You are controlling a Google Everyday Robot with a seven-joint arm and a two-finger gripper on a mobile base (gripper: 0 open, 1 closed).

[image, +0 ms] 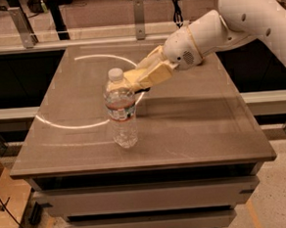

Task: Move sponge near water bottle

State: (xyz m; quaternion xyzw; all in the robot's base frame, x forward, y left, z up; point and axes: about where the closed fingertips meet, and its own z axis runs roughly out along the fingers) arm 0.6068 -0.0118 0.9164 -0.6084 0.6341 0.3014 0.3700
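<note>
The water bottle (pixel 120 110) stands upright on the brown table (pixel 197 122), left of the middle, with a white cap and a reddish label band. My gripper (pixel 143 76) is starting to open around the pale yellow sponge (pixel 132 79). It holds the sponge low over the table, just behind and to the right of the bottle's cap. The white arm (pixel 234 16) reaches in from the upper right. The sponge is clear of the table.
A bright curved streak of light (pixel 85 124) lies across the tabletop around the bottle. A rail with metal posts (pixel 138 11) runs behind the table's far edge. The table's front edge is close to the bottle. A cardboard box (pixel 4 204) sits at the lower left.
</note>
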